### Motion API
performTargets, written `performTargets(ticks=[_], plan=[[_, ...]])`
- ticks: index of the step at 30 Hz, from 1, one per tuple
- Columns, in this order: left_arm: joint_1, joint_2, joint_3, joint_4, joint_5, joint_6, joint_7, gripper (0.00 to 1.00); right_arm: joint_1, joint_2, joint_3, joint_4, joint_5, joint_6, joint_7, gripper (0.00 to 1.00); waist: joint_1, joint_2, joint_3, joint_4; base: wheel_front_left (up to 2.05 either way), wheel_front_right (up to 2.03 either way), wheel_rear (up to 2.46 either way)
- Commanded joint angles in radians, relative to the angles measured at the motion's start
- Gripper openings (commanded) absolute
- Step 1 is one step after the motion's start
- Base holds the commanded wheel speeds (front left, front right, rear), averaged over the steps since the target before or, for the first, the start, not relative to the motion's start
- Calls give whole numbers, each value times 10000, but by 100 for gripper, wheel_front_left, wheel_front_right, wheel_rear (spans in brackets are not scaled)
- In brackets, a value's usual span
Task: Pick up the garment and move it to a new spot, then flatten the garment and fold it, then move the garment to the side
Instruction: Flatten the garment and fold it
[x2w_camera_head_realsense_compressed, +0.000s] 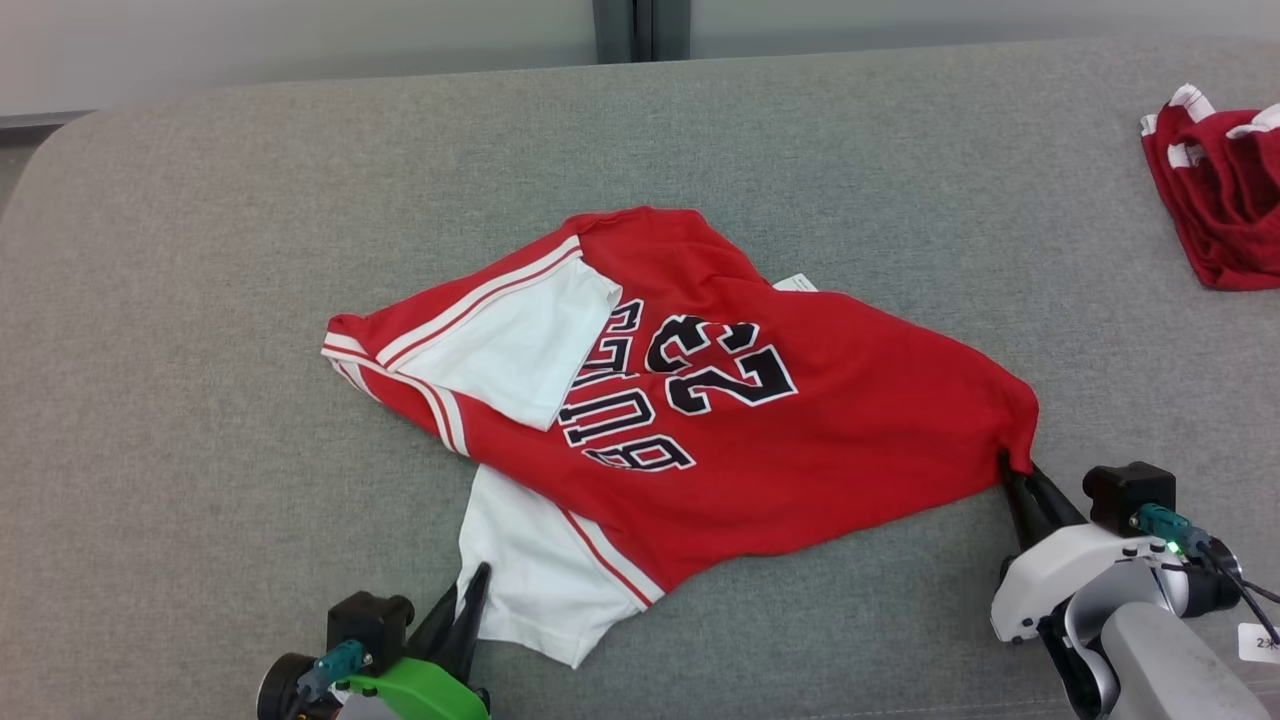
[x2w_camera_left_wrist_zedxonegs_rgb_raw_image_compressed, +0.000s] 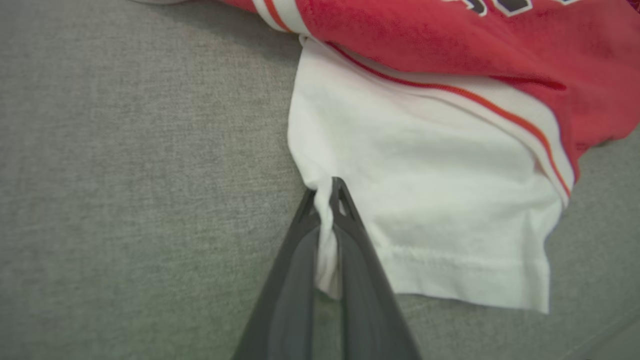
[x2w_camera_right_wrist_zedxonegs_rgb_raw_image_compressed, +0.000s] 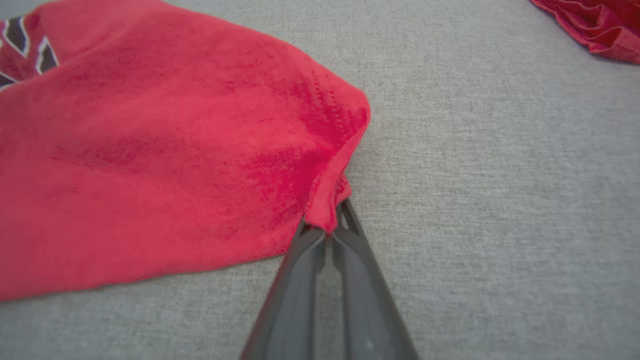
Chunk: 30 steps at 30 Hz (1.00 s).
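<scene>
Two hands are at work, both low on the grey worktop (x2w_camera_head_realsense_compressed: 200, 250). The left hand (x2w_camera_head_realsense_compressed: 478, 575) has its dark fingers pressed together on a pinch of white cloth: the hem corner of a sleeve (x2w_camera_left_wrist_zedxonegs_rgb_raw_image_compressed: 425, 200), with a twist of it drawn down between the fingers. The right hand (x2w_camera_head_realsense_compressed: 1010, 468) is likewise pressed together, pinching a bunched red corner of the same garment (x2w_camera_head_realsense_compressed: 800, 440).

That one garment - a red jersey with black, white-edged lettering and the number 23 - lies between the two hands and stretches away beyond their tips, flat on the worktop in a loose diamond shape. It shows two white sleeves with red-and-white striping. One runs up from the left hand. The other is folded over the red body farther on, ahead of the left hand. One small white label (x2w_camera_head_realsense_compressed: 795, 283) peeks out at the garment's far edge.

Well beyond the right hand and off to its right, a second garment (x2w_camera_head_realsense_compressed: 1220, 190) - red with white trim - sits crumpled in a heap, well apart from the first.
</scene>
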<state>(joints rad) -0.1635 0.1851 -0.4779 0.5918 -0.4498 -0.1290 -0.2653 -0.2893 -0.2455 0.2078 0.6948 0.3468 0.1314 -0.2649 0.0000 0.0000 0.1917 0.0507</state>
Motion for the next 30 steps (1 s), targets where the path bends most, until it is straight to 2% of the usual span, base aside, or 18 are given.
performTargets(ticks=[1, 9, 16, 20, 22, 26, 30], plan=[[36, -6, 96, -231, -160, -30, 21, 0, 83, -16, 7, -272, 17, -14, 7, 0, 0, 0, -98, -40, 0, 0, 0], [54, 58, 1072, -2327, -970, -29, 15, 0, 538, -44, -58, -2127, 111, -14, 7, 0, 0, 0, -478, -167, 0, 0, 0], [-1417, 587, 1331, -3317, -1601, -28, 15, 0, -441, -169, 577, -3018, 615, -13, 7, 0, 0, 0, -459, -325, 0, 0, 0], [-3414, 1059, 1297, -3207, -2144, -29, 418, 0, -2041, -243, 1140, -2738, 1317, -14, 120, 0, 0, 0, 58, -403, 0, 0, 0], [-4627, 1320, 1400, -2902, -2424, -28, 797, 0, -3095, -58, 1145, -2463, 1991, -13, 467, 0, 0, 0, 462, -480, 0, 0, 0], [-7450, 1651, 1534, -2058, -2835, -29, 1554, 0, -5733, 110, 938, -1785, 3036, -8, 1264, 0, 0, 0, 1516, -680, 0, 0, 0], [-10289, 1859, 1492, -1001, -2724, -29, 1919, 0, -8417, 351, 457, -873, 3726, -7, 1885, 0, 0, 0, 2423, -786, 0, 0, 0]])
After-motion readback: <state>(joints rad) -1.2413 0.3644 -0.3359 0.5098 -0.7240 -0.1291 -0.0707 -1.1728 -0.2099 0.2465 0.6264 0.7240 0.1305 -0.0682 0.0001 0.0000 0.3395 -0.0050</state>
